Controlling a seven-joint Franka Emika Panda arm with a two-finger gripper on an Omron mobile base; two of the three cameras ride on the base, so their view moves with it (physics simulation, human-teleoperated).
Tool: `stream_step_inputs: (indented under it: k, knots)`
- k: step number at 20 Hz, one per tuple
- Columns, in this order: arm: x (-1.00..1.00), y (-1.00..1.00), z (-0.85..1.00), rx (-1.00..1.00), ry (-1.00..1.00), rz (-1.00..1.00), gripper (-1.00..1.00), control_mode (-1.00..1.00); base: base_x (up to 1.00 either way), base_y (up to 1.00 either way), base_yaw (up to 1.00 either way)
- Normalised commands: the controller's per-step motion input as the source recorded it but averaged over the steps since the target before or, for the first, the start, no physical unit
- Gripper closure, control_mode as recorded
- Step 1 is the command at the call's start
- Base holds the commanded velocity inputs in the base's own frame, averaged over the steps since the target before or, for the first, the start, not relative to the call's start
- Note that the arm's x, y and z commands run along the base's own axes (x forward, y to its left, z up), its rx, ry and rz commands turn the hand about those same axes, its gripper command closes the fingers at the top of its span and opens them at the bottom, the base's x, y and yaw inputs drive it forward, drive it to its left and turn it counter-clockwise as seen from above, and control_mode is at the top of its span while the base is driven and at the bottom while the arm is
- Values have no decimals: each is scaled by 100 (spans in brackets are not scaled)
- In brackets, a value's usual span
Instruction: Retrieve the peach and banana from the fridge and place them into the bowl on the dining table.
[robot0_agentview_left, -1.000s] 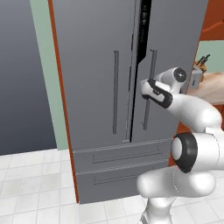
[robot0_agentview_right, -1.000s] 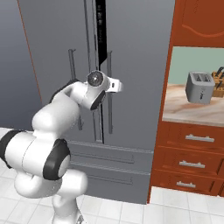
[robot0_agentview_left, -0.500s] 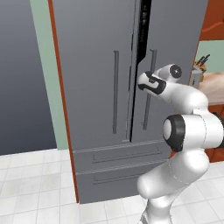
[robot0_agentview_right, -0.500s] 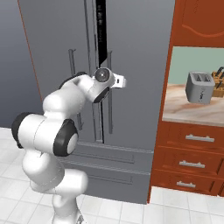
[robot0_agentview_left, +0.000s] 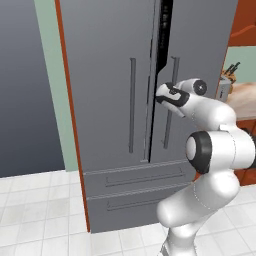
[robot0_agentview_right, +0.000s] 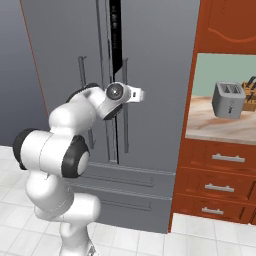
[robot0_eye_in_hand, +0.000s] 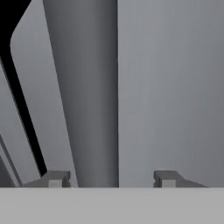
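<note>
left base view shows a tall matte-grey fridge taking up most of the scene, with two upper doors, long vertical bar handles and two drawers below. the right door is shut, with a narrow black panel along the centre seam that widens toward the top. a white tiled floor lies in front. right base view shows reddish-brown cabinets beside the fridge, and a wooden counter carrying a silver toaster. the white arm reaches up to the right door, its gripper at the right door handle, about halfway up. hand view shows the two dark fingertips set apart, with the grey bar of the handle rising between them. i cannot tell whether they press on the bar.
</note>
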Motion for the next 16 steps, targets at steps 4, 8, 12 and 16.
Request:
stream_step_inputs:
  k: [4, 8, 12, 16]
  knots:
    - [-11, -7, 10, -2, 6, 0, 100, -100, 0, 0, 0]
    - [-62, -47, 27, -5, 12, 1, 100, -100, 0, 0, 0]
    - [-93, -90, 30, 0, 10, 0, 100, -100, 0, 0, 0]
    - [-100, -100, 14, 0, 3, 0, 100, -100, 0, 0, 0]
